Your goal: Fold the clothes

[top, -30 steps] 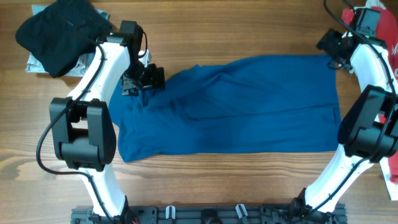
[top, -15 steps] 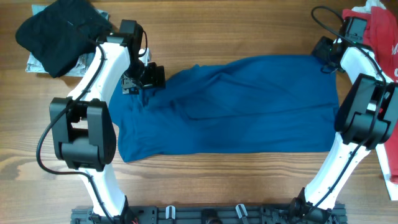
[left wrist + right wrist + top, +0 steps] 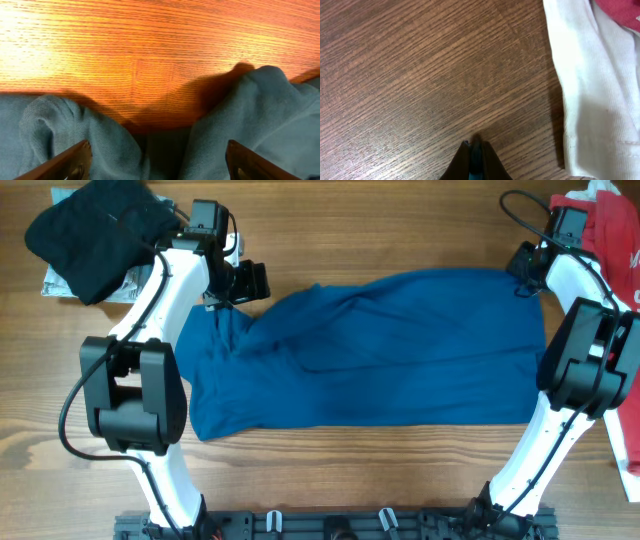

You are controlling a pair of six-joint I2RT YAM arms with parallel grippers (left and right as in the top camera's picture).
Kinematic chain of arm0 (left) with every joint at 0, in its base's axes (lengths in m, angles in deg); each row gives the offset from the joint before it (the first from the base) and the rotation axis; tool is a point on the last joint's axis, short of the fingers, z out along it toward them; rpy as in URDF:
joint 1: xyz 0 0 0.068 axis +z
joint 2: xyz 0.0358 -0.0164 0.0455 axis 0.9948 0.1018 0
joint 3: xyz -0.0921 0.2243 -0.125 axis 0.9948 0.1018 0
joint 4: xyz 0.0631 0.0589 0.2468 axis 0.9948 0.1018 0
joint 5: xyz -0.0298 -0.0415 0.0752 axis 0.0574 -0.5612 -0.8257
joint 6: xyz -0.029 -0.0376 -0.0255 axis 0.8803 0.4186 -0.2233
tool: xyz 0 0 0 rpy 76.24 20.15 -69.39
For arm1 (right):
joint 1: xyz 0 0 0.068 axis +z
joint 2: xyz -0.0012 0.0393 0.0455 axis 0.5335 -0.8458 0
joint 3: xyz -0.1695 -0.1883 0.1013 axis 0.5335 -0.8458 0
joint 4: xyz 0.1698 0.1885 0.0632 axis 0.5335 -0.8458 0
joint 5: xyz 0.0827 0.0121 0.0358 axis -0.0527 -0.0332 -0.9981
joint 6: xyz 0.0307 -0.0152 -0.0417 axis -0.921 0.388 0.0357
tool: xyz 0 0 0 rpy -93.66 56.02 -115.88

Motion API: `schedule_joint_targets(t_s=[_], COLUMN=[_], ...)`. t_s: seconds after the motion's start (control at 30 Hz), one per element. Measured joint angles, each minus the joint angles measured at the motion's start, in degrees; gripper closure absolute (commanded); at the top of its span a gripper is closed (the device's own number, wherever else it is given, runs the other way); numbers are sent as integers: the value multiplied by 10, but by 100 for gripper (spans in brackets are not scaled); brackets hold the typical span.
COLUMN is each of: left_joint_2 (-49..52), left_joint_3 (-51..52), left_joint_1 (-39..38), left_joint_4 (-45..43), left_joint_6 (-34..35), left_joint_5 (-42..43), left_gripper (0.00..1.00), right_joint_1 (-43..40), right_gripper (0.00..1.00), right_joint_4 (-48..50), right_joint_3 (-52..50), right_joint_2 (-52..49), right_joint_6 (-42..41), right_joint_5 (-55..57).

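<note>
The clothes are a royal-blue shirt [image 3: 380, 350] spread flat across the middle of the table. My left gripper [image 3: 248, 283] hovers over the shirt's far left edge. In the left wrist view its jaws [image 3: 160, 165] stand wide open, with two raised folds of blue fabric [image 3: 235, 115] and bare wood between the fingertips [image 3: 72, 160]. My right gripper [image 3: 523, 273] sits at the shirt's far right corner. In the right wrist view it [image 3: 475, 160] is shut, and a thin strip of blue cloth shows pinched between the fingers.
A black garment [image 3: 95, 235] lies bunched at the far left over some printed paper [image 3: 52, 280]. A red-and-white garment [image 3: 612, 230] lies at the far right, its white edge [image 3: 585, 85] close beside my right gripper. Bare wood runs along the near edge.
My right gripper lowered to the shirt's far right corner and closed on it. My left gripper shifted towards the far edge and stayed open.
</note>
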Motion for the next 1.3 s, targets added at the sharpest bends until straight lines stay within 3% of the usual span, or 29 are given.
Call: schedule_joint_targets(t_s=[0.13,0.3,0.37,0.43,0.47,0.53,0.57,0.83,1.03,1.3], left_joint_2=[0,0,12,38,51,57,57,40,-52,-62], left_joint_3=[0,0,0,0,1,1,1,1,1,1], left_joint_1=[0,0,0,0,0,0,0,0,0,1], left_joint_4=[86,96,93,86,74,55,49,41,111,199], left_joint_6=[4,19,25,32,32,35,35,33,30,53], left_joint_5=[9,17,42,52,56,58,59,61,59,-56], left_gripper=[17,29,44,53,62,90,96,96,96,96], right_joint_1=[0,0,0,0,0,0,0,0,0,-8], right_gripper=[95,96,96,96,96,96,96,96,96,96], right_joint_4=[-8,-15,-17,-20,-22,-23,-25,-121,-206,-282], right_joint_3=[1,4,5,5,6,6,6,5,4,4], right_joint_2=[0,0,0,0,0,0,1,35,90,160], right_joint_6=[0,-5,-7,-9,-9,-9,-9,-60,-118,-172], right_joint_5=[0,0,0,0,0,0,0,-1,0,26])
